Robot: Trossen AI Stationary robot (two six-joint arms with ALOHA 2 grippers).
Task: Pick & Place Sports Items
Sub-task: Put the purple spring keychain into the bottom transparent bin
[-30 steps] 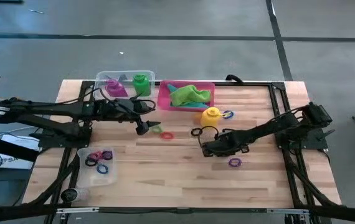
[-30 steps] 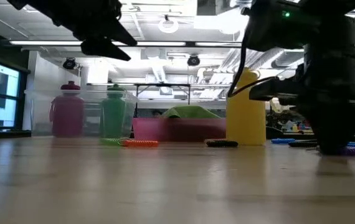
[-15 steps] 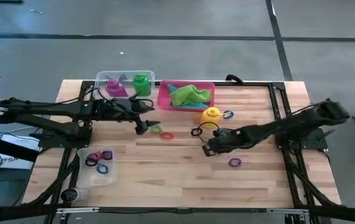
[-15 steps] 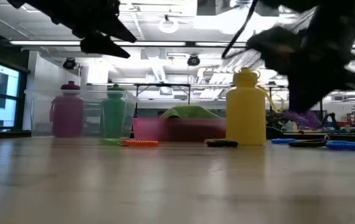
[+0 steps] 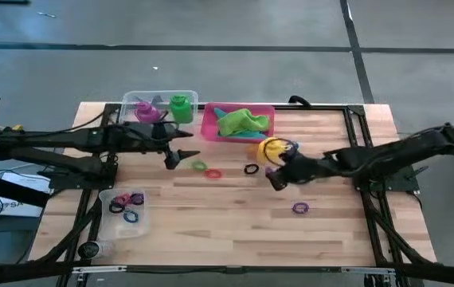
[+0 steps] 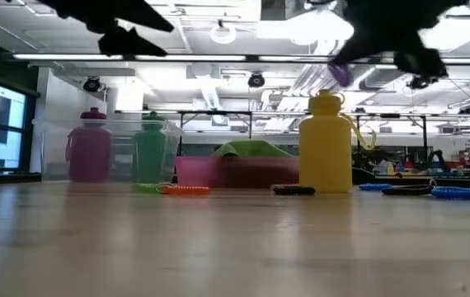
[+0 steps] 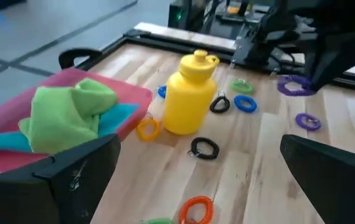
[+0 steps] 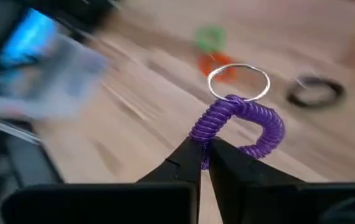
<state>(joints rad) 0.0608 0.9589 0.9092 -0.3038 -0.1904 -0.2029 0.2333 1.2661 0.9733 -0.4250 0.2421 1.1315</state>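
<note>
Purple coil ring [image 8: 240, 127] with a metal loop sits pinched in my right gripper [image 8: 203, 155], plain on the right wrist camera; overhead the right gripper [image 5: 273, 179] hangs off the wood just beside the upright yellow bottle [image 5: 270, 147]. My left gripper [image 5: 181, 157] hovers by the clear tub [image 5: 160, 97], jaws spread. That tub holds the purple bottle [image 5: 146, 112] and green bottle [image 5: 181, 106], both standing. The pink tray [image 5: 209, 127] carries the green cloth [image 5: 243, 121] over a teal cloth [image 7: 112, 117]. A second tub [image 5: 107, 219] holds several rings [image 5: 127, 206].
</note>
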